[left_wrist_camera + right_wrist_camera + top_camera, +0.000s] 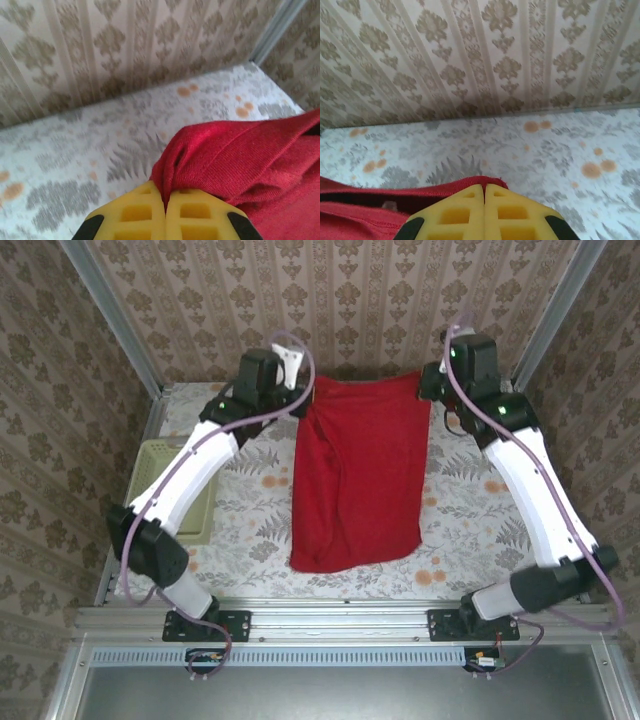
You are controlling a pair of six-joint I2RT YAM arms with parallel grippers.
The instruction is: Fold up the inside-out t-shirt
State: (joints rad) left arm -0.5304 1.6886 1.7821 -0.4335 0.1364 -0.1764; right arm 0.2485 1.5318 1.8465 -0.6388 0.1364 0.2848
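basket: half under left arm | t-shirt: fully in view between the grippers

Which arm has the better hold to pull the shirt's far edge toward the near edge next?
Probably neither: each end effector catches only a thin edge of the shirt.

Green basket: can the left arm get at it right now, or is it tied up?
Probably not yet. The left gripper is shut on a far corner of the t-shirt, so it would have to let go first. The basket sits just below that arm's forearm, and nothing else seems to block it.
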